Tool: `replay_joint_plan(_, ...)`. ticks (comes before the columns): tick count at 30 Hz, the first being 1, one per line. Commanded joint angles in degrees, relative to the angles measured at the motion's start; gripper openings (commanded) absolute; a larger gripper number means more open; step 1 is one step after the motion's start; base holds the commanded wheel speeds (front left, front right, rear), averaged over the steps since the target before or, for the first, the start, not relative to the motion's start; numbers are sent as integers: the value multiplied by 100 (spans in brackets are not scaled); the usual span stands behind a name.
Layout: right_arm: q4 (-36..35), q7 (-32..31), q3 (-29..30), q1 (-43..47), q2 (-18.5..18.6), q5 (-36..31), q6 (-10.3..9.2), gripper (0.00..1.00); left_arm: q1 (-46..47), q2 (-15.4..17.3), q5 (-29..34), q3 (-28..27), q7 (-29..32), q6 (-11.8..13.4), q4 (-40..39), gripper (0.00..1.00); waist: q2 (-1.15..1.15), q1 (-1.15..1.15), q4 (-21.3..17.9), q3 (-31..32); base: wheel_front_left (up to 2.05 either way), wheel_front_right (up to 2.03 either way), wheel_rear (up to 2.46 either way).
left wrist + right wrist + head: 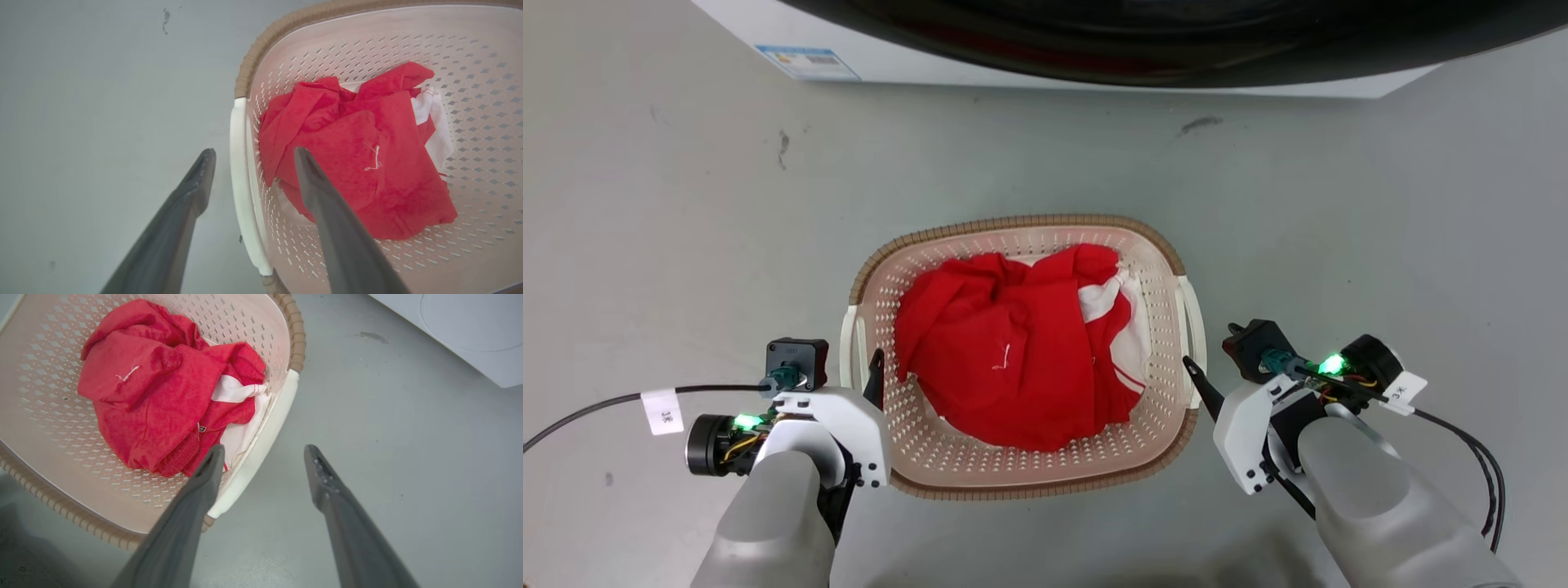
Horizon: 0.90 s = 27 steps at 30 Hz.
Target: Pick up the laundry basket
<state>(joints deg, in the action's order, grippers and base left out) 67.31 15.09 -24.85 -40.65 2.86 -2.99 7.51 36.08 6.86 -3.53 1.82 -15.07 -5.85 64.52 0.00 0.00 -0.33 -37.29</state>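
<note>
Grey floor (686,245); laundry basket (1045,221) between left gripper (254,151) and right gripper (264,448), both unclenched.

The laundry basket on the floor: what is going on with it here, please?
A two-armed robot appears to be getting ready to lift the laundry basket, which sits on the grey floor with red clothing inside. The left gripper is at the left handle and the right gripper at the right handle. Both sets of jaws are open, one finger over the basket's inside and one outside, so nothing is gripped yet.
</note>
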Motion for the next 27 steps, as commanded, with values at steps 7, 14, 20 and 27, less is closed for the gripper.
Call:
replay_joint_plan(7,206,-99,-210,-288,4,236,-4,100,363,-53,-4,148,-16,-53,267,100,0,0,61,-406,0,0,0)
replay_joint_plan(14,248,-173,-356,-367,5,412,-4,100,454,-116,-6,268,-16,-68,443,100,0,0,77,-563,0,0,0)
replay_joint_plan(20,288,-238,-455,-451,5,554,-4,100,544,-149,-55,334,-16,-83,543,100,0,0,82,-670,0,0,0)
replay_joint_plan(27,345,-292,-537,-541,5,656,-6,0,644,-167,-58,444,-16,-103,669,0,0,0,96,-731,0,0,0)
